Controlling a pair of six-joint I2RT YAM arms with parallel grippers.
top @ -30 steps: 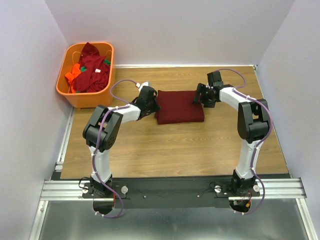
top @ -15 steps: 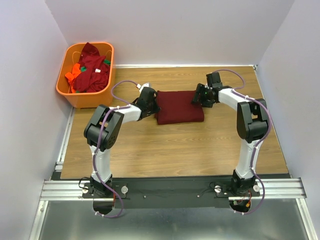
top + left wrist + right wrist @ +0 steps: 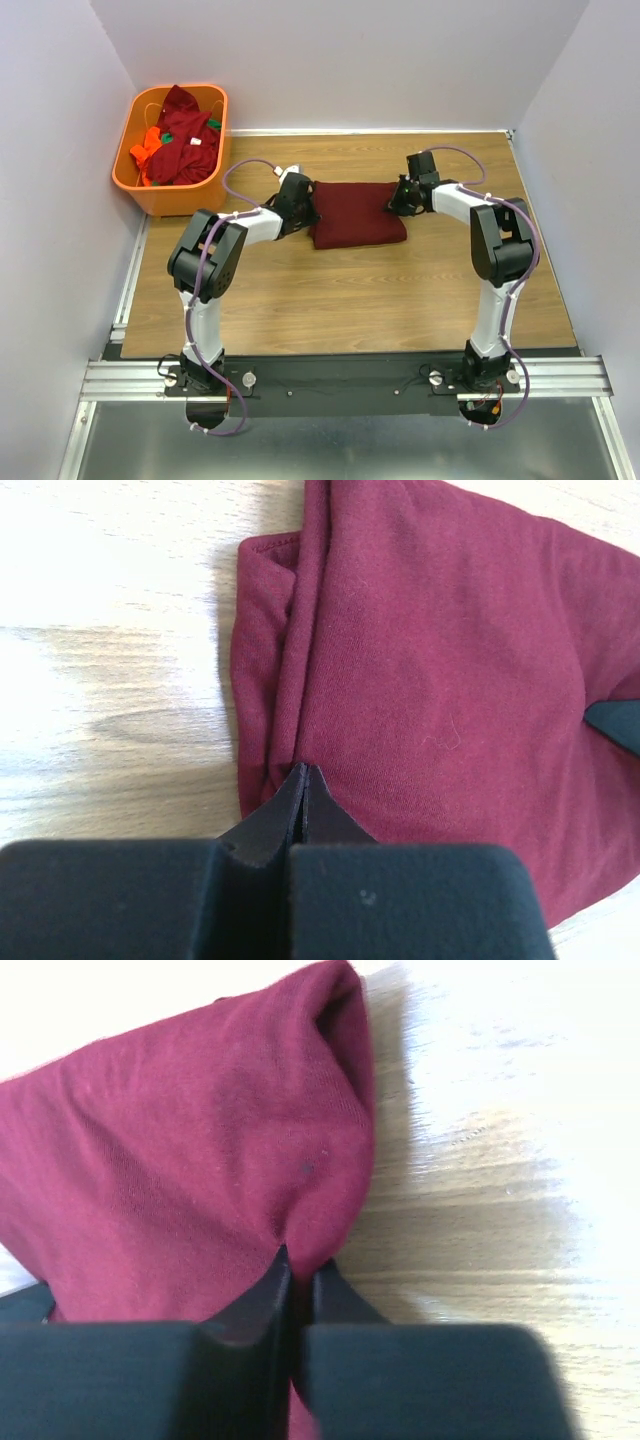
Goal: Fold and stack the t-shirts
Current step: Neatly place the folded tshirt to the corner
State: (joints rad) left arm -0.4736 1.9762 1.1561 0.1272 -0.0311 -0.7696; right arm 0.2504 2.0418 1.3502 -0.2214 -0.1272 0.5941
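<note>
Maroon t-shirt [image 3: 358, 212] folded into thick rectangle.

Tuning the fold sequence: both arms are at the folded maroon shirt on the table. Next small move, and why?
Probably a short, even lift with both arms. The left gripper is shut on the left edge of the folded t-shirt and the right gripper pinches its right edge, while it lies flat on the table. Raising together should keep it from unfolding.

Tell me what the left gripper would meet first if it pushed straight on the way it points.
The folded maroon t-shirt: the left gripper is shut on its edge, so it would plough into the cloth. Beyond it, probably the right gripper.
</note>
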